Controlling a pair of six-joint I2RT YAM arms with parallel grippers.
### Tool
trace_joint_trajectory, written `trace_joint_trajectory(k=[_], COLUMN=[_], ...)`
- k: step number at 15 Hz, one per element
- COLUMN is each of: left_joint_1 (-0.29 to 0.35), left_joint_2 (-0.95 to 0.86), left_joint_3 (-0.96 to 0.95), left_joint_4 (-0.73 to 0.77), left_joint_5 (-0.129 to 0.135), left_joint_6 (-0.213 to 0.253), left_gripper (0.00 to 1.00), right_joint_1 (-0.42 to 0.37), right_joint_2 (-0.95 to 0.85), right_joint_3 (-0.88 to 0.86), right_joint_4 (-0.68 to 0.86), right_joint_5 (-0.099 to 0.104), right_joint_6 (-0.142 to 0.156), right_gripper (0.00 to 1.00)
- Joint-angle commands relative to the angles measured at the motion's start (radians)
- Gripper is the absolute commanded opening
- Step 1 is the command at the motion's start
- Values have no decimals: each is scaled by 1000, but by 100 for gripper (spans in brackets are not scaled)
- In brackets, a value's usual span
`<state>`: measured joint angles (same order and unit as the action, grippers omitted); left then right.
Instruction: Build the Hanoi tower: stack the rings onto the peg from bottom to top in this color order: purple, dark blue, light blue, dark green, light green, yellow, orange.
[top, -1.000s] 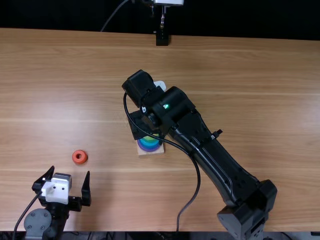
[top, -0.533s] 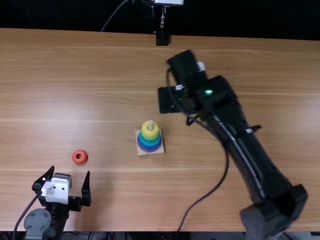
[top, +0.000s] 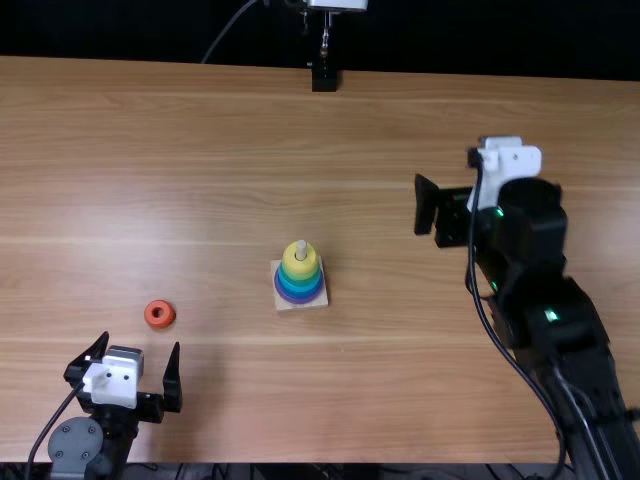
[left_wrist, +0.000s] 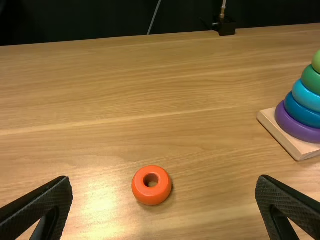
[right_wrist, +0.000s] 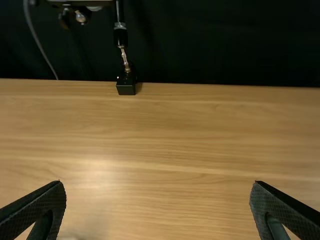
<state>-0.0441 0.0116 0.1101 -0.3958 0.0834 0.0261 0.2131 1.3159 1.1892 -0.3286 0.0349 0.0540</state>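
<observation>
My left gripper (top: 140, 343) stands open at the lower left in the top view, just nearer the front edge than the orange ring (top: 160, 314), which lies flat on the table. In the left wrist view, the left gripper (left_wrist: 164, 183) has its fingers wide apart, the orange ring (left_wrist: 152, 185) ahead of them. Rings are stacked on the wooden base (top: 319, 302), purple lowest and yellow (top: 300, 263) uppermost, with the peg tip (top: 301, 247) poking out. Right of the stack and farther back hangs my right gripper (top: 428, 207); in its wrist view the right gripper (right_wrist: 157, 185) is open and holds nothing.
A black stand (top: 324, 78) is at the table's far edge. The right arm extends over the table's right side, and bare wood (top: 220, 180) lies behind and left of the stack.
The right arm has swung away from above the stack toward the right, uncovering the rings. The left arm and the orange ring have stayed put.
</observation>
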Motion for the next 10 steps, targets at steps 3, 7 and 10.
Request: trace_joint_trajectory(k=[3,7,10], left_joint_1=[7,7,7], left_joint_2=[-12,-12,-12], left_joint_3=[-110,-110,-110], left_joint_4=[-68,-68,-66], left_joint_5=[20,20,20], left_joint_6=[14,14,14], left_gripper=[100,100,100], right_joint_1=[-95,-199,-233], right_joint_2=[-291,-577,-814], right_joint_3=[-252,-467,-683], right_joint_4=[134,132,136], right_joint_5=[-123,-121,-121], right_joint_6=[-150,-148,-150], right_gripper=[100,100,100])
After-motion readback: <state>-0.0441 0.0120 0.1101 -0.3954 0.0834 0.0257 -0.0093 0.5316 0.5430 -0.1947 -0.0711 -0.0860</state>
